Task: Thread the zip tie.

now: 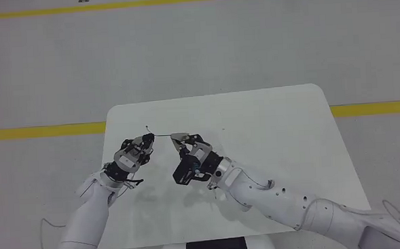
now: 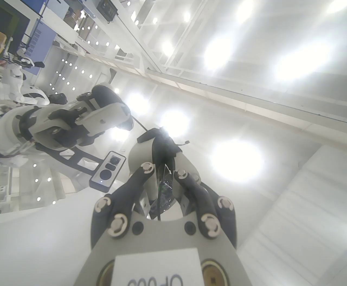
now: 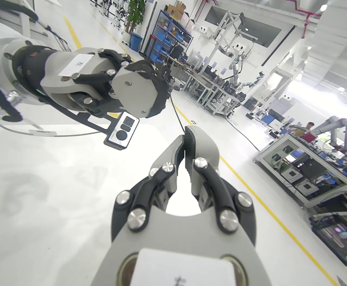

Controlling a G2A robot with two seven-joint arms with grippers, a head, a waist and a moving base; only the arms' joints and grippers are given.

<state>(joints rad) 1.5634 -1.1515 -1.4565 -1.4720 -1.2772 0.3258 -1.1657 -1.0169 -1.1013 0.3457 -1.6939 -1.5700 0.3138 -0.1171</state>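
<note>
A thin black zip tie [image 1: 161, 135] runs taut between my two grippers above the white table [image 1: 274, 120], left of its middle. My left gripper [image 1: 146, 142] is shut on one end of it. In the left wrist view its fingers [image 2: 160, 140] meet on the strap, and a short tail [image 2: 186, 142] sticks out past them. My right gripper [image 1: 177, 138] is shut on the other end. In the right wrist view the strap [image 3: 177, 116] leaves the pinched tips [image 3: 185, 135] and runs to the left gripper [image 3: 162, 81] a short way off.
The table top carries nothing else, with bare surface to the right and far side of the grippers. A yellow floor line [image 1: 44, 131] runs behind the table. Benches and racks [image 3: 298, 162] stand well beyond the table edge.
</note>
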